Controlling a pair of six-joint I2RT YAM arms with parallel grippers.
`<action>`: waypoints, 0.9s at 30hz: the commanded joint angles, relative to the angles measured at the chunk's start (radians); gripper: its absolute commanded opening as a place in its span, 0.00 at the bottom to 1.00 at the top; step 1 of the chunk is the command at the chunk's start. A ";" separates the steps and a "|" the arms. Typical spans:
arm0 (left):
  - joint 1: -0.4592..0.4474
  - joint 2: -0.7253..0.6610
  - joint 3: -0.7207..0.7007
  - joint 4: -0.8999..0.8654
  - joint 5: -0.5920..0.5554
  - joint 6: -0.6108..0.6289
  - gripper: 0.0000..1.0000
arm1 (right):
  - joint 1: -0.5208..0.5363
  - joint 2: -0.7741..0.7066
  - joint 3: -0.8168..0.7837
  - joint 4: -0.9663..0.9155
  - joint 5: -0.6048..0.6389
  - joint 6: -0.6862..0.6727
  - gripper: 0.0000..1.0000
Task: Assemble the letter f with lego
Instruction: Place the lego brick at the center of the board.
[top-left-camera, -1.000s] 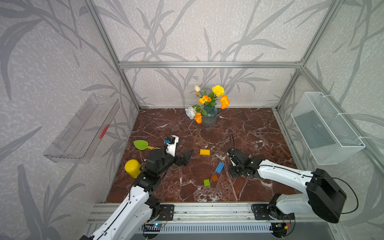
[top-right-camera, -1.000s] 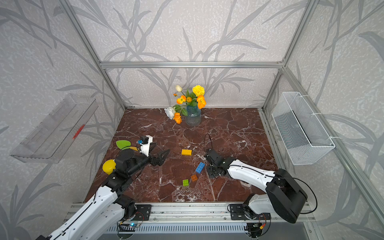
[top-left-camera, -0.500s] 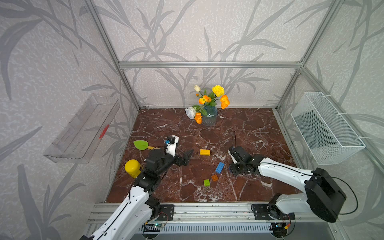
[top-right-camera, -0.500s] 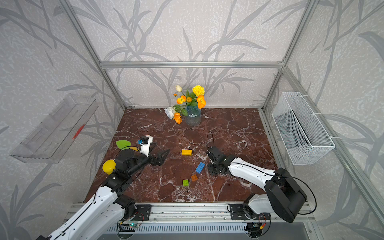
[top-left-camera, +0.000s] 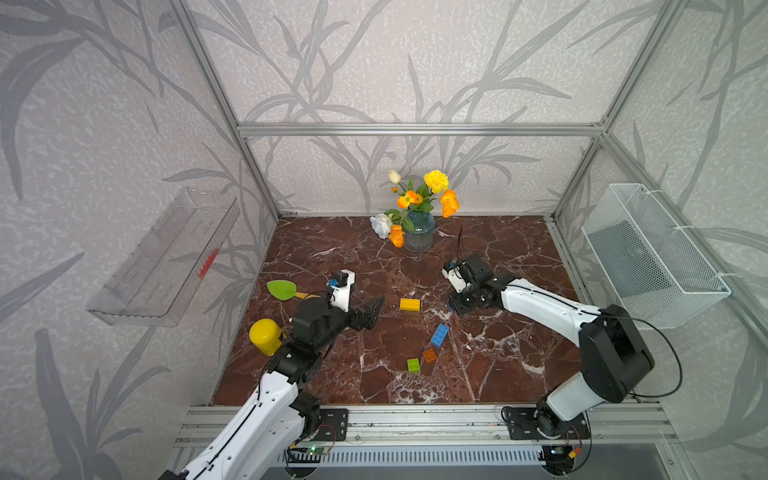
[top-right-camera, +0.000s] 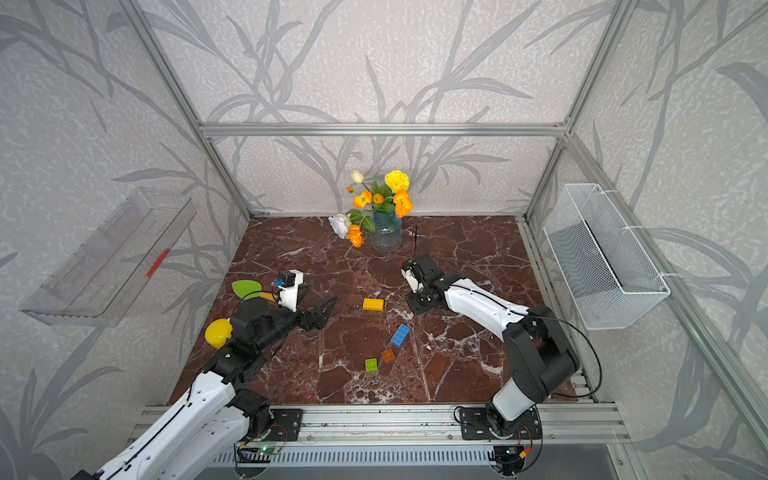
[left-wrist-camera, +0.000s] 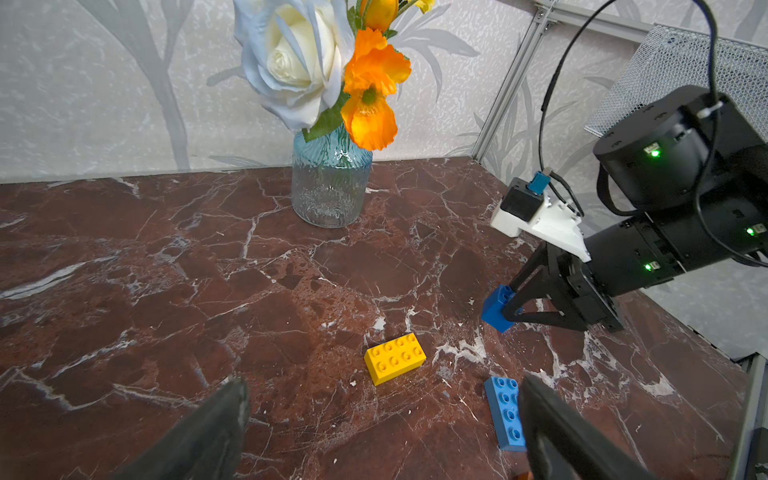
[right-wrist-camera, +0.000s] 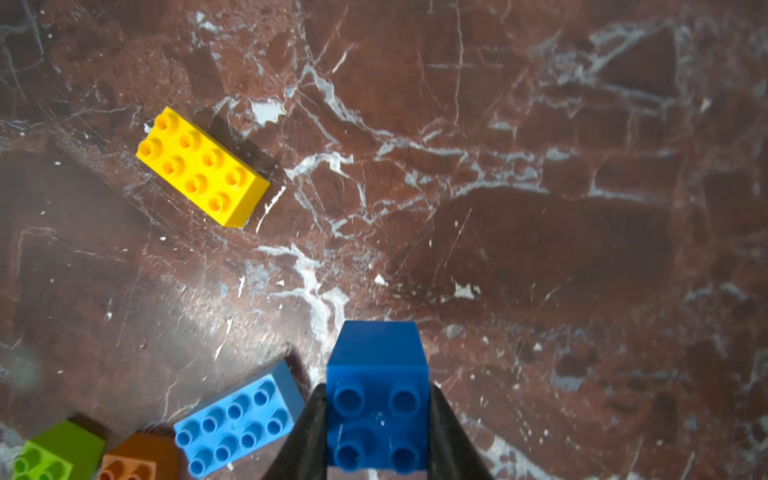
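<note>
my right fingers (right-wrist-camera: 451, 440) grip short blue brick (right-wrist-camera: 376, 374) by smooth sides | seems light, stiff, slippery | my left fingers (left-wrist-camera: 208, 432) open

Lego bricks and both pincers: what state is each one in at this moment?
short blue brick, clamped in the right pincer, unjoined.
right pincer, shut on the short blue brick.
left pincer, open, empty.
long yellow brick, lying loose, studs up.
long blue brick, loose, studs up.
orange brick, loose, studs up.
lime green brick, loose, studs up.
</note>
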 joint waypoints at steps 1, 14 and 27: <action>-0.006 -0.011 0.029 -0.009 -0.036 -0.010 0.99 | -0.002 0.045 0.049 -0.005 -0.050 -0.140 0.25; -0.006 -0.138 -0.021 -0.040 -0.136 -0.036 0.99 | -0.001 0.216 0.192 0.018 -0.138 -0.263 0.27; -0.006 -0.094 -0.004 -0.043 -0.098 -0.030 0.99 | -0.001 0.305 0.266 -0.014 -0.091 -0.310 0.28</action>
